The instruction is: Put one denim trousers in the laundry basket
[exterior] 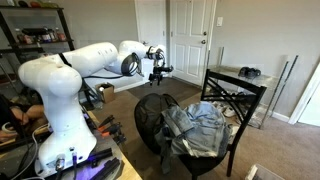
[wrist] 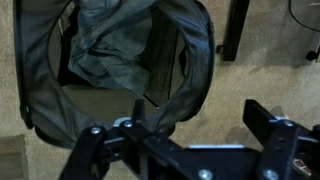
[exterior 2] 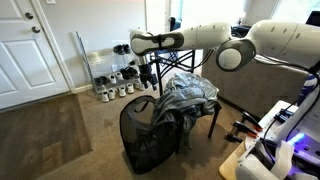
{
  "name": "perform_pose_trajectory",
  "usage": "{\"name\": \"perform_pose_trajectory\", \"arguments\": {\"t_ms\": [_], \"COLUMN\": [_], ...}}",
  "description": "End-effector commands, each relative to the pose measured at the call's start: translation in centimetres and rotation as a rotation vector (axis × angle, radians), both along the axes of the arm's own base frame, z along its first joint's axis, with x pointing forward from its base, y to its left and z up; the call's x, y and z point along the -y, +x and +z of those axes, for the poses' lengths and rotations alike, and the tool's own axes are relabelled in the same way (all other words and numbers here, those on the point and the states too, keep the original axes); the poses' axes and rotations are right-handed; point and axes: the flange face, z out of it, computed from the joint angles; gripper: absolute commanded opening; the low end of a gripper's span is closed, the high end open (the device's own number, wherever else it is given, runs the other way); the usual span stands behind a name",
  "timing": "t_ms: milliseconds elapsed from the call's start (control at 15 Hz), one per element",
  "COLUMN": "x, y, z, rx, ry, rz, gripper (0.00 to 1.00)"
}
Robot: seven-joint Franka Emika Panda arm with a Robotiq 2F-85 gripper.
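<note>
Since my jaws stand wide apart with nothing between them, their black fingers (wrist: 95,150) framing the bottom of the wrist view, I hold no cloth. Straight beneath them gapes the round black mesh laundry basket (wrist: 198,80), and inside its thin rim lie the soft medium-blue denim trousers (wrist: 100,45), crumpled in folds. Whether a leg trails over the rim I cannot tell.

I judge them limp, weighty for cloth, neither slippery nor fragile. A thick bunched fold or the waistband would give the surest hold, though dangling legs might catch the flimsy netting.

Just beside the basket, a heap of paler grey-blue jeans (exterior: 200,125) is piled. My white arm (exterior: 95,60) reaches out nearly level, wrist bent down, jaws hanging above the basket and clear of it.
</note>
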Motion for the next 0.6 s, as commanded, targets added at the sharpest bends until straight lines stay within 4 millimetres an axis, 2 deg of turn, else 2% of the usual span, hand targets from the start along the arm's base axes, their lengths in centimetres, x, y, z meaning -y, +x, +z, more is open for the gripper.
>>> {"name": "perform_pose_trajectory", "arguments": {"t_ms": [0,267,533], "x": [4.3,9.1,12.3], "y": [0.7,1.2,0.6], "z": [-2.2,-4.5,-6.4], "rx": [-0.046,-0.048,-0.098], "ry": [-0.045,-0.184,-0.302], "rz": [-0.159,-0.336,-0.499], "gripper": [1.00,1.00,1.00]}}
